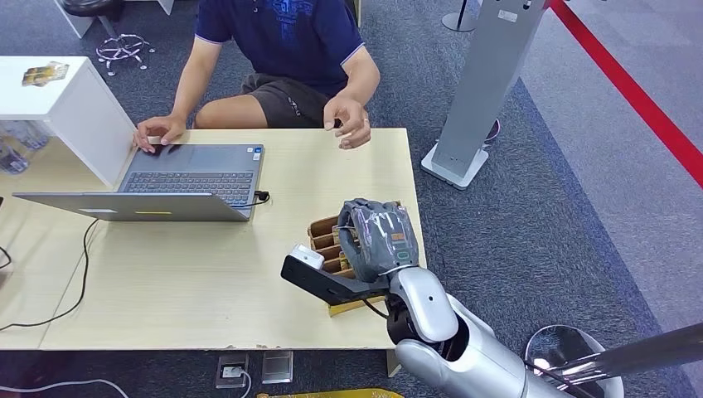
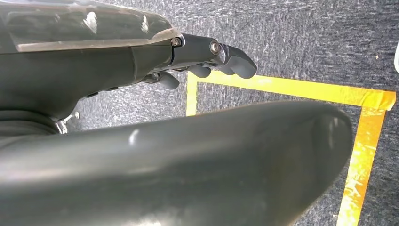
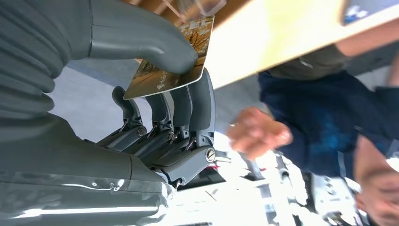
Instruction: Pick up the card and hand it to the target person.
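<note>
Right wrist view gives the clearest look at the card (image 3: 174, 66): a thin rectangle with rounded corners, printed in brown and gold with a pale edge and small white marks near one corner. The right hand (image 3: 164, 89) pinches it, the thick grey thumb pressing on its printed face while the darker fingers (image 3: 188, 108) back it from the other side. Behind the card lie the pale wooden table (image 3: 268, 37) and, blurred, the person (image 3: 329, 117) in a dark blue shirt with one hand (image 3: 258, 133) raised toward the robot. Head view hides the card behind the back of the right hand (image 1: 380, 236), which hovers over a brown slotted card holder (image 1: 330, 240) near the table's right edge, but it lays out the wider scene: the table (image 1: 207, 298), an open laptop (image 1: 178, 182) with the person's one hand (image 1: 159, 131) on its far corner and the other hand (image 1: 348, 120) lifted above the table edge, well apart from the robot's hand, a white box (image 1: 62, 112) at the left, and a small white block (image 1: 307, 257) just beside the holder. Left wrist view looks down at grey carpet (image 2: 306, 42) marked with yellow tape (image 2: 291, 89); the left hand (image 2: 207, 59) hangs there with its fingers only slightly bent, holding nothing.
</note>
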Motion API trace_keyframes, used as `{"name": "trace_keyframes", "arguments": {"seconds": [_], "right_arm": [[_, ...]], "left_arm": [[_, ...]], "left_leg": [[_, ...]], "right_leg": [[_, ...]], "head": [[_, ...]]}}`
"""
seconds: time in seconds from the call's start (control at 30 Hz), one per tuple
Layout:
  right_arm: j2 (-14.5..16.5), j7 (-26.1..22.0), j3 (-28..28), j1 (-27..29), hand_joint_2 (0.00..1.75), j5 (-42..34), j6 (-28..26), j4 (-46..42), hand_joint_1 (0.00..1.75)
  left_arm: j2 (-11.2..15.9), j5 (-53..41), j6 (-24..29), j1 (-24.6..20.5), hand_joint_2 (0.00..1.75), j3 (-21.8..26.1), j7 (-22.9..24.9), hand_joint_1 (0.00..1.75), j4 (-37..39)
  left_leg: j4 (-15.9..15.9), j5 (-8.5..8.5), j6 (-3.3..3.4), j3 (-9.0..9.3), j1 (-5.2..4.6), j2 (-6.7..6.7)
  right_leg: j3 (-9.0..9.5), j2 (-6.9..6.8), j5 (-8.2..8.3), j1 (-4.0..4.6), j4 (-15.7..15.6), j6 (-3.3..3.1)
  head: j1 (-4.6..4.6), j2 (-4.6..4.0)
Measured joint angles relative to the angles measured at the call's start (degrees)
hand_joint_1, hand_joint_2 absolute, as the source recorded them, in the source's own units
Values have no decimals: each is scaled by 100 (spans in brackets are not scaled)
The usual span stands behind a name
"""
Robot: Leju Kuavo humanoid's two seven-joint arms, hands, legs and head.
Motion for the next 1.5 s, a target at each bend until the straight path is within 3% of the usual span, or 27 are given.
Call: {"name": "trace_keyframes", "arguments": {"seconds": [0.2, 0.37, 0.77, 0.9, 1.5], "right_arm": [[241, -785, 151, -723, 175, -64, -413, 474, 141], [684, -1495, 285, -1357, 175, 65, -1113, 1636, 141], [1475, -2028, 528, -2043, 175, 204, -1666, 3990, 141], [1610, -2068, 581, -2050, 175, 203, -1682, 4421, 0], [1650, -2038, 522, -2059, 175, 39, -1840, 4958, 0]], "left_arm": [[-1, -124, -39, -13, 0, -8, -25, 0, 0], [-5, -178, -61, -35, 0, -50, -74, 0, -1], [-14, -131, -10, -36, 0, -104, -40, 0, 0], [-26, -90, 34, -34, 0, -104, 1, 0, -1], [-33, -52, 3, -31, 0, -170, -150, 0, 0]], "left_leg": [[-1, 1, -1, -3, 0, -2], [-1, 4, -2, -3, 0, -5], [0, 4, -2, -3, 0, -7], [0, 4, -2, -2, 0, -7], [1, 4, -2, 3, 0, -4]], "right_leg": [[-1, -1, 0, 0, 3, -1], [0, -4, 0, 0, 6, -1], [-3, -4, 0, 0, 6, -1], [-3, -4, 0, 0, 6, -1], [-4, -2, 0, 0, 6, -1]], "head": [[-3, -1], [-7, 0], [1, 1], [-4, -1], [-3, 0]]}}
